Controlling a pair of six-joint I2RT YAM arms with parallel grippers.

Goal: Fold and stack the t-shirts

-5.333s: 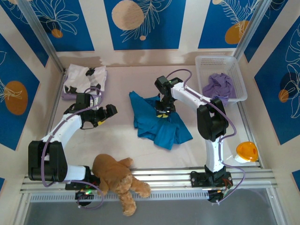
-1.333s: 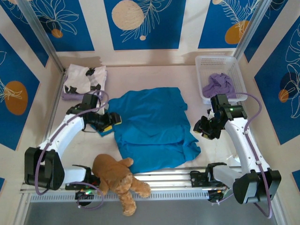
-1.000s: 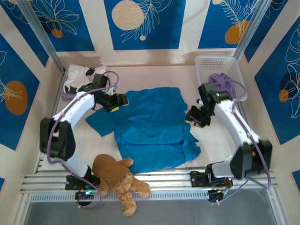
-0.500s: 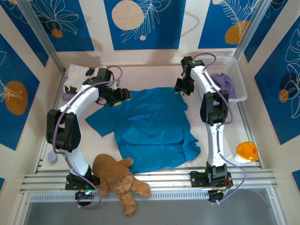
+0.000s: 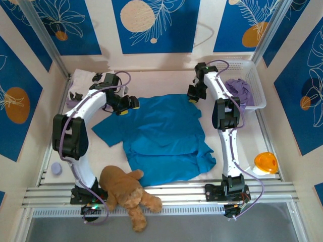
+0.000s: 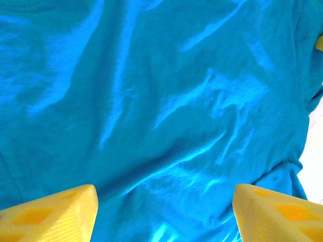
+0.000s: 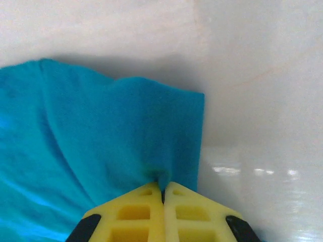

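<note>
The right gripper (image 7: 162,187) is pinched shut on a far corner of the shirt (image 5: 161,131). The left gripper (image 6: 164,201) hovers open, with the opposite far corner directly below it.

Teddy bear (image 5: 128,194) blocks near-L edge; basket (image 5: 232,61) far-R; table (image 5: 250,136) free R of tee (image 5: 161,131).

I am working inside a staged robotics-lab cell rather than a lived-in room: blue panels (image 5: 151,25) printed with leaves and orange circles are closing in a bare pale table (image 5: 161,83) on three sides. Aluminium posts (image 5: 43,35) are framing the corners, and a slotted aluminium rail (image 5: 176,190) is running along the near edge.
</note>
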